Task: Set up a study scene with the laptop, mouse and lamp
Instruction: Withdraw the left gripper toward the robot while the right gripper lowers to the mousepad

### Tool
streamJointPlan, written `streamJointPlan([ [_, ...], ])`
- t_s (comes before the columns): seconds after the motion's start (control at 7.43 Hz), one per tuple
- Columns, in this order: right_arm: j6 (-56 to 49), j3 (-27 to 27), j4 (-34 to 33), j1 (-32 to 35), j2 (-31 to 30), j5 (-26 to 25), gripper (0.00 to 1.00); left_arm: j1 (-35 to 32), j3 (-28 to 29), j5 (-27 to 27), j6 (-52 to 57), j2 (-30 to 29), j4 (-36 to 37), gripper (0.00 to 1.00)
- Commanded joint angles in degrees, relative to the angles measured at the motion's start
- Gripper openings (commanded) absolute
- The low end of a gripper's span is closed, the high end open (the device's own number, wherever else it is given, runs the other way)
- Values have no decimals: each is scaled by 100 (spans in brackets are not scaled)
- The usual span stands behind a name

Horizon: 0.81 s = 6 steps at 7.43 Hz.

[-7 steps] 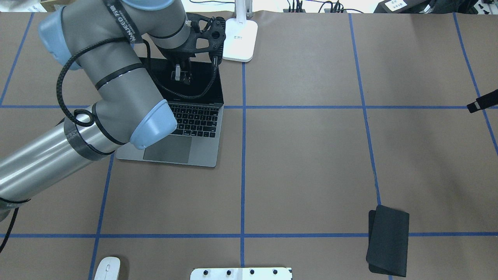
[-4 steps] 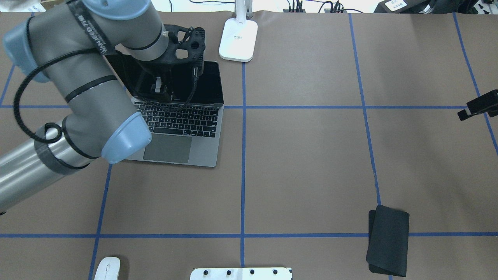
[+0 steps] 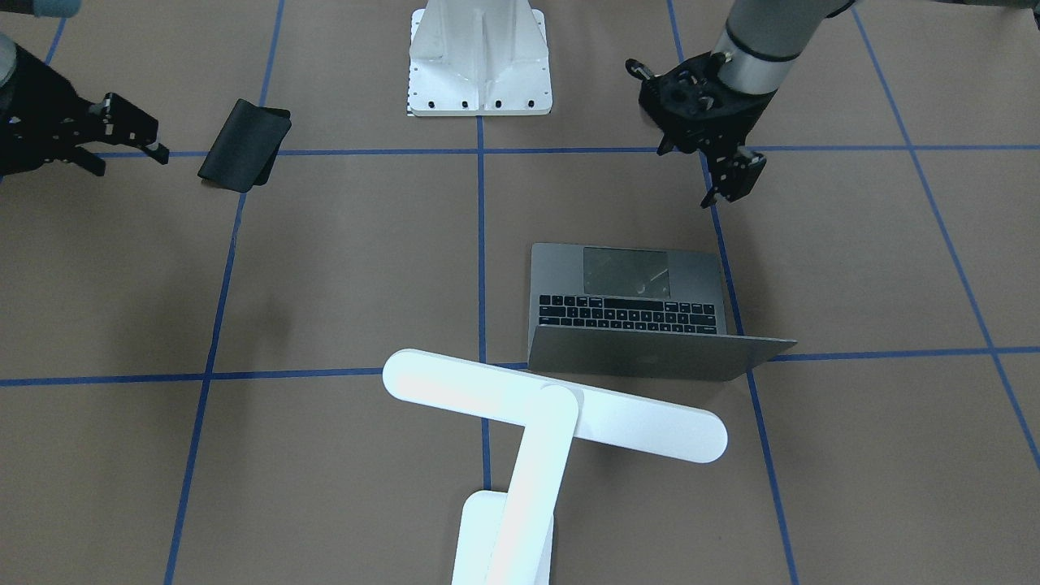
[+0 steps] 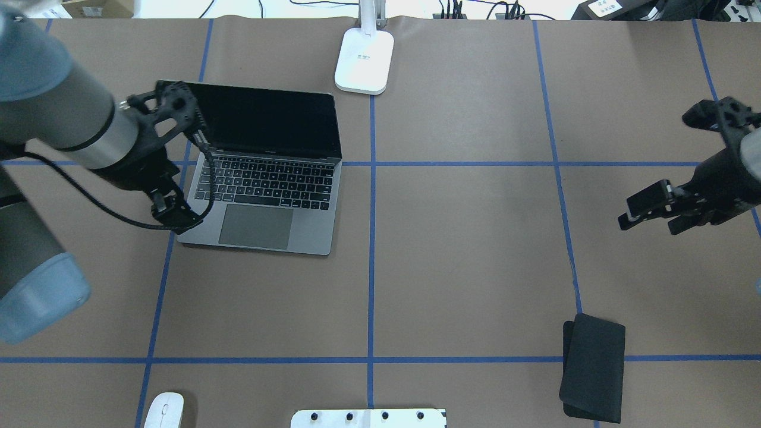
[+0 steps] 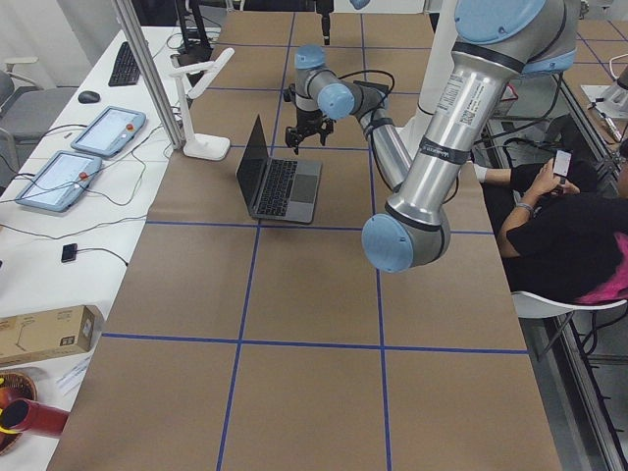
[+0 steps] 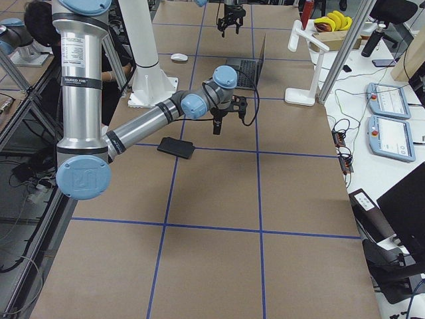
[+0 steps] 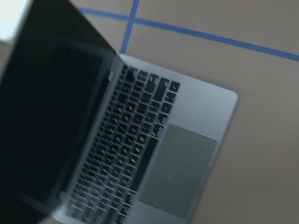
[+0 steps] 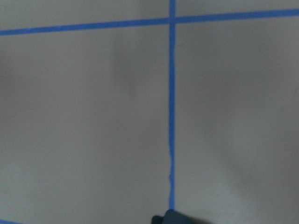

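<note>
The laptop [image 4: 267, 178] stands open left of the table's centre, screen dark; it also shows in the front view [image 3: 642, 317] and fills the left wrist view [image 7: 154, 140]. My left gripper [image 4: 171, 215] hangs empty beside the laptop's near left corner, jaws wide open [image 3: 731, 183]. The mouse [image 4: 164, 411] lies at the near left edge of the table. The lamp [image 3: 552, 410] stands behind the laptop, its base [image 4: 364, 53] at the far edge. My right gripper [image 4: 649, 217] is open and empty above bare table at the right [image 3: 130, 161].
A flat black pad [image 4: 593, 367] lies at the near right. The white bolted pedestal [image 4: 368, 418] sits at the near middle edge. Blue tape lines cross the brown table [image 4: 464, 261]. A seated person [image 5: 559, 216] is beside the table.
My left arm has drawn back from over the laptop's screen, left and toward the near side, uncovering the open laptop. My right gripper has come further in from the right edge.
</note>
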Motion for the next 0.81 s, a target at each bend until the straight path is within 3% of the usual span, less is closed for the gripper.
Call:
streamJointPlan([
  [0.0,716,213,42,-1052,-56,-557,100,85,-1007,-59,-2561,960,-19,100],
  [0.13,839,248,190,-1221,-187,-558,100,330,-1114,11,-3416,1207,-141,100],
  [0.27,1232,231,818,-1371,-528,-584,100,689,-1115,281,-4129,1236,-307,100],
  [0.4,1279,222,1416,-1381,-1009,-585,100,1136,-1098,562,-4493,1227,-318,100],
  [0.67,1358,135,1712,-1451,-1304,-593,100,1395,-1028,618,-4531,1201,-327,100],
])
